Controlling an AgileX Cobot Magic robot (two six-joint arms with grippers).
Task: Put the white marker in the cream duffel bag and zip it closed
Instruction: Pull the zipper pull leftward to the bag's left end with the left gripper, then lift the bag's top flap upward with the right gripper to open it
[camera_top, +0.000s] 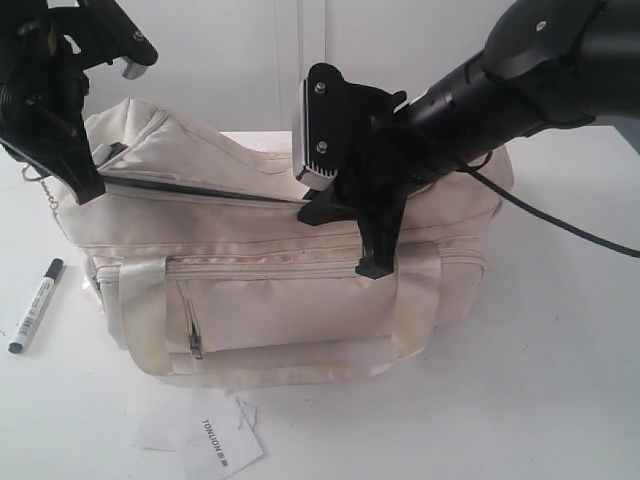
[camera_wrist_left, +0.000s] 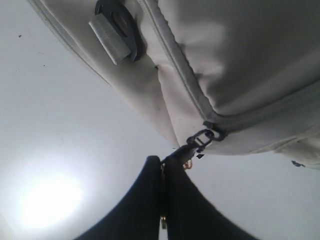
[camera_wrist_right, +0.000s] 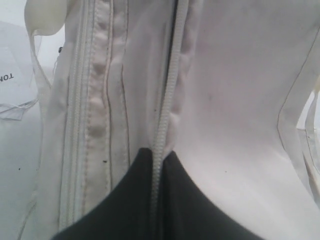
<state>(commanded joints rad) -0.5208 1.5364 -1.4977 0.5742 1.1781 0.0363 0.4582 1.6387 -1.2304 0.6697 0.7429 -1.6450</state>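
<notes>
The cream duffel bag (camera_top: 300, 300) lies on the white table, its top zip gaping along the left half. The white marker (camera_top: 35, 305) with its black cap rests on the table left of the bag, apart from both grippers. My left gripper (camera_top: 85, 188) is at the bag's left end. In the left wrist view it (camera_wrist_left: 164, 161) is shut on the metal zipper pull (camera_wrist_left: 200, 140). My right gripper (camera_top: 374, 265) reaches over the bag's middle. Its wrist view shows it (camera_wrist_right: 157, 152) shut on the zip edge (camera_wrist_right: 167, 100) of the bag.
A white paper tag (camera_top: 215, 445) with printed text lies in front of the bag. A black strap ring (camera_wrist_left: 117, 22) sits on the bag's end. A black cable (camera_top: 560, 225) trails from the right arm across the table.
</notes>
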